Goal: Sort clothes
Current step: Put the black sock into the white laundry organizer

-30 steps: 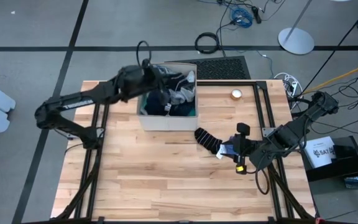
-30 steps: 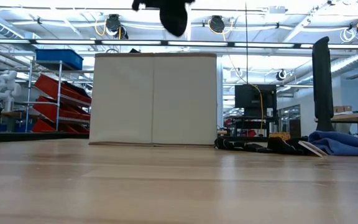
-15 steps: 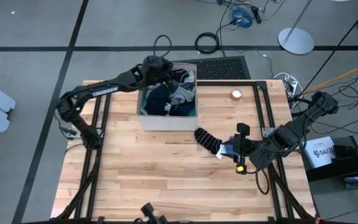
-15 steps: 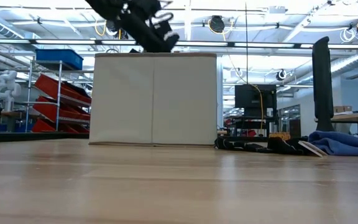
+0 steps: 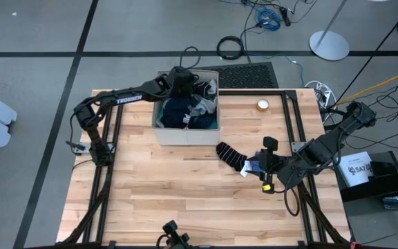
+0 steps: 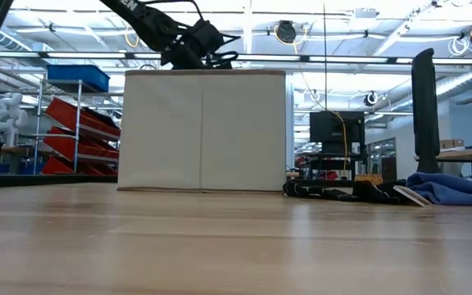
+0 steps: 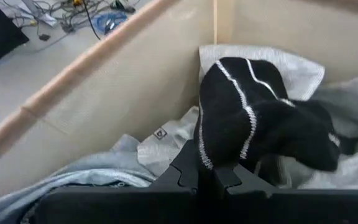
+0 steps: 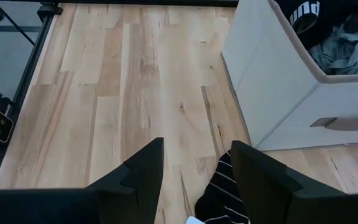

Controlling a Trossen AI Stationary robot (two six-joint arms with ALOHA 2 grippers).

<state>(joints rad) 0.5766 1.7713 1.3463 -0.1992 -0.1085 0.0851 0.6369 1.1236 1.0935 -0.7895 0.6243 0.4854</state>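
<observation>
The beige square box (image 5: 185, 131) stands at the table's far middle, with navy, grey and turquoise clothes (image 5: 195, 111) piled inside. My left gripper (image 5: 183, 79) is at the box's far left corner, shut on a striped black sock (image 7: 247, 124). In the low view, my left gripper (image 6: 199, 45) sits just above the box's top rim (image 6: 203, 72). A second striped black sock (image 5: 230, 155) lies flat on the table to the right of the box. My right gripper (image 8: 194, 149) is part open high above that sock's end (image 8: 225, 186), beside a small blue piece (image 5: 252, 168). My left gripper pinches the striped black sock at one end (image 7: 205, 158) between its two shut fingers. The rest of the sock reaches forward from the fingers and lies on the grey clothes (image 7: 166, 143) inside the box, next to the box's inner wall (image 7: 135, 81).
A small round object (image 5: 262, 104) sits on the table near the far right. Dark frame rails (image 5: 292, 117) run along the table's left and right sides. Bare wood (image 5: 185, 194) stretches from the box to the near edge. Blue cloth (image 6: 457, 188) lies at the right in the low view.
My left gripper has moved down with the striped black sock, from high above the box to its far left corner. The sock hung free below the fingers before; it now lies on the clothes inside the box. My right arm has kept still.
</observation>
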